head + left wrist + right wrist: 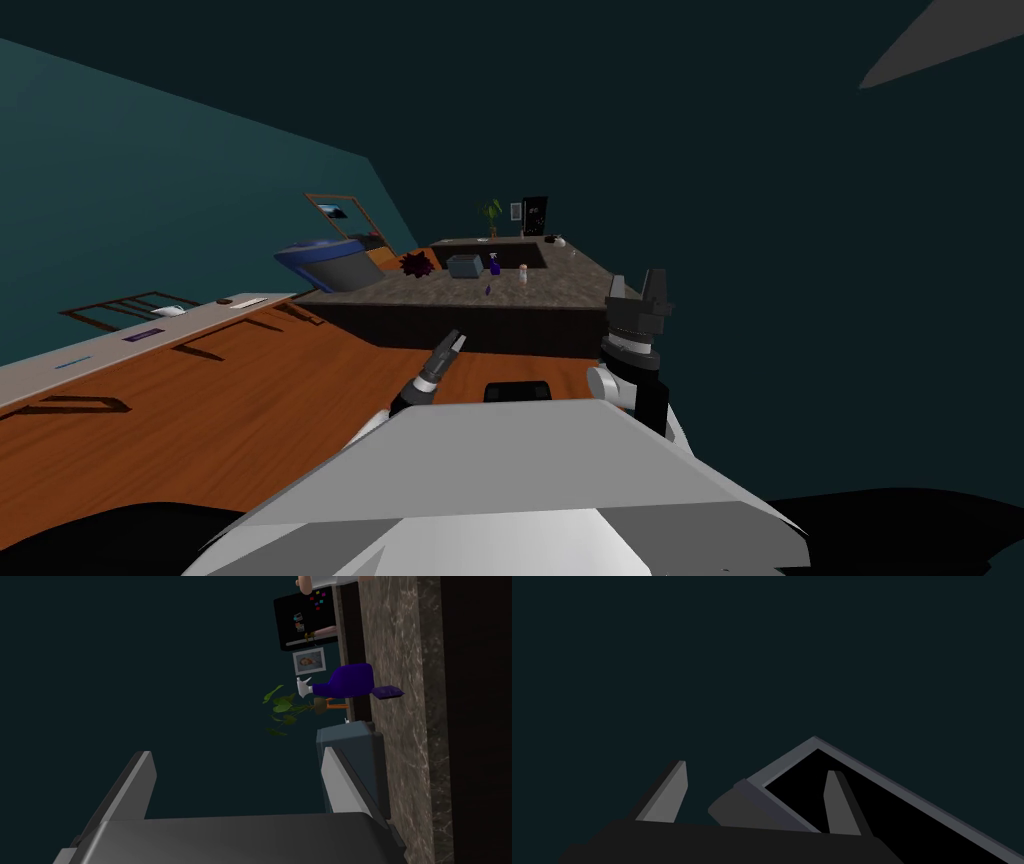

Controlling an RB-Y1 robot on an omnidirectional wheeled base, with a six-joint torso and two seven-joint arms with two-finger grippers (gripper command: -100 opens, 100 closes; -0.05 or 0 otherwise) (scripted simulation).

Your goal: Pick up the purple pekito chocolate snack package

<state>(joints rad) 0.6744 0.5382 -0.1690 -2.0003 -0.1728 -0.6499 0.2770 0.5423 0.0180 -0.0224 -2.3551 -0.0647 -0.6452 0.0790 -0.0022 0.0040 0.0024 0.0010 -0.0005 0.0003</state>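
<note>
Dark teal walls point(150, 170) and an orange wooden floor point(250, 400) surround a stone-topped counter point(560, 285) on a dark base. A grey box point(465, 266) stands on the counter top. The purple snack package point(487, 290) lies flat on the stone just beside the grey box, on the side nearer the robot. A purple spray bottle point(494, 264) stands right next to the grey box, just behind the package, and a small white bottle point(523, 272) stands a little further from the box on the same side.

The left gripper point(452, 343) hovers over the floor short of the counter's near edge, well apart from the grey box and the package, with its blades spread and nothing between them. In the left wrist view the left gripper point(235, 751) points past the grey box point(350, 738), and the purple snack package point(387, 692) lies beyond the box, outside the gap between the fingers point(337, 781).

The right gripper point(637, 288) is raised at the counter's near corner, far from the grey box, its blades parted and empty.
</note>
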